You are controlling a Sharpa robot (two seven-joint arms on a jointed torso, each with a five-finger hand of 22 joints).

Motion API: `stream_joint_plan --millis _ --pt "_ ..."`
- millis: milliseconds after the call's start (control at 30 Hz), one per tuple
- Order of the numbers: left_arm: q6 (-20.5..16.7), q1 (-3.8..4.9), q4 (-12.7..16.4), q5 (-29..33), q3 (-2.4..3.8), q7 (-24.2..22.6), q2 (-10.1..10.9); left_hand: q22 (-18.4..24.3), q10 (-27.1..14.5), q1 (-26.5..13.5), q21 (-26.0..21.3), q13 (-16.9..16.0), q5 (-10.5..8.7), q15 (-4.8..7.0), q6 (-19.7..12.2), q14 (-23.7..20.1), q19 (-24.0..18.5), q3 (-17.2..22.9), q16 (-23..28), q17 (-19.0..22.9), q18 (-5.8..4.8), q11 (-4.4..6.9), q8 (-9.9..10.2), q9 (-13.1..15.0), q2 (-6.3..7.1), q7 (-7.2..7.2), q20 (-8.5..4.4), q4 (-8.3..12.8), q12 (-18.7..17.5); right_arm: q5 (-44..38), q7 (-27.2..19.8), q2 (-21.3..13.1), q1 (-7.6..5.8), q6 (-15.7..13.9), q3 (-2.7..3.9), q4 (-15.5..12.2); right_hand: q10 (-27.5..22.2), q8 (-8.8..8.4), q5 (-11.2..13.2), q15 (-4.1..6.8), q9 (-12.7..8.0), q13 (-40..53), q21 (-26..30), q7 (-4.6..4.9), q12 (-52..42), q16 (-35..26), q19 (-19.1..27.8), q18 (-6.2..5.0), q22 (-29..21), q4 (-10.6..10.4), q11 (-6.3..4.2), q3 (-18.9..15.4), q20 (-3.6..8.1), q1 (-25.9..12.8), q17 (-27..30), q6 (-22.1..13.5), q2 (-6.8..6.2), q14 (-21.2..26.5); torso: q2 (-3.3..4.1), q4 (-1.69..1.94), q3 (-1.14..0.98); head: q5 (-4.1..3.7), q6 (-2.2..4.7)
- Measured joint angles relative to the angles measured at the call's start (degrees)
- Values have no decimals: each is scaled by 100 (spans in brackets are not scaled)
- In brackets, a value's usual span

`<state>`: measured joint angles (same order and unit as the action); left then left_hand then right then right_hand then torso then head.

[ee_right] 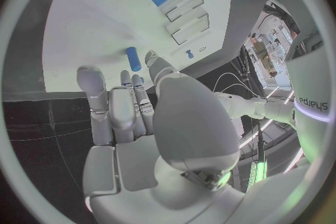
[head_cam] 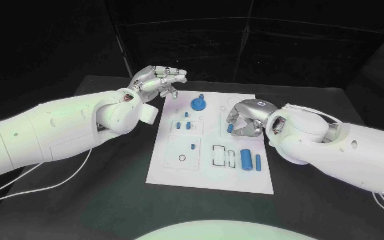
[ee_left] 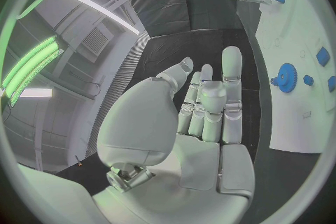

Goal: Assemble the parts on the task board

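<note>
The white task board (head_cam: 210, 165) lies in the middle of the black table. My right hand (head_cam: 244, 119) hovers over its right side with curled fingers and holds nothing; the right wrist view shows a small blue peg (ee_right: 133, 59) beyond the fingertips (ee_right: 92, 79), on the board (ee_right: 91, 17). My left hand (head_cam: 160, 80) floats beyond the board's far left corner, fingers apart and holding nothing; its palm (ee_left: 203, 123) is bare. A blue gear (head_cam: 198, 104) stands at the board's far edge. Small blue pieces (head_cam: 182, 124) sit left of centre.
Two blue cylinders (head_cam: 250, 160) lie near the board's near right corner, next to outlined rectangular slots (head_cam: 220, 155). A cable (head_cam: 56, 179) trails over the table under my left arm. Black table surface surrounds the board on all sides.
</note>
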<state>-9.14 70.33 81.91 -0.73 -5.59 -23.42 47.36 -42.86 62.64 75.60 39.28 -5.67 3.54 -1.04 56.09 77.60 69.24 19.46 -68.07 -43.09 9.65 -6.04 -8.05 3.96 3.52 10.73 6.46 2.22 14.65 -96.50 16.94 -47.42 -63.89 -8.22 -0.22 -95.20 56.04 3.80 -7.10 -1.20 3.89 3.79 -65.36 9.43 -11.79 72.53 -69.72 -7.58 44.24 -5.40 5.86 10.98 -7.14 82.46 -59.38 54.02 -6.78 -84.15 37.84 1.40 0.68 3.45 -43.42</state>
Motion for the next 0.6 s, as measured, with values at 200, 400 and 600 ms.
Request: stream_joint_plan --millis 200,400,600 --pt "6 0 1 0 0 4 -1 0 0 0 0 0 0 0 0 0 0 0 0 0 0 0 0 0 0 0 0 0 0 -8 3 135 0 65 -2 154 140 -1 123 20 0 -10 0 -22 -35 -32 -32 0 42 -23 -13 106 32 118 41 22 177 21 -1 -3 -1 12 -4" --pt "14 0 1 0 0 6 -4 0 0 0 0 0 0 0 0 0 0 0 0 0 0 0 0 0 0 0 0 0 0 -7 -11 218 0 121 -8 257 382 16 123 42 8 -15 -13 -55 -35 -32 -95 0 126 -55 -40 252 51 178 14 160 238 1 -3 -7 -2 7 -30" --pt "22 0 2 0 0 7 -4 5 0 0 0 0 0 0 -21 0 0 0 0 5 0 0 0 0 0 -21 0 0 25 3 -36 274 0 189 -15 310 760 82 123 103 32 -14 -93 -68 -35 13 -177 0 231 -69 -97 448 95 223 -57 411 282 21 -4 -9 -2 3 -36"
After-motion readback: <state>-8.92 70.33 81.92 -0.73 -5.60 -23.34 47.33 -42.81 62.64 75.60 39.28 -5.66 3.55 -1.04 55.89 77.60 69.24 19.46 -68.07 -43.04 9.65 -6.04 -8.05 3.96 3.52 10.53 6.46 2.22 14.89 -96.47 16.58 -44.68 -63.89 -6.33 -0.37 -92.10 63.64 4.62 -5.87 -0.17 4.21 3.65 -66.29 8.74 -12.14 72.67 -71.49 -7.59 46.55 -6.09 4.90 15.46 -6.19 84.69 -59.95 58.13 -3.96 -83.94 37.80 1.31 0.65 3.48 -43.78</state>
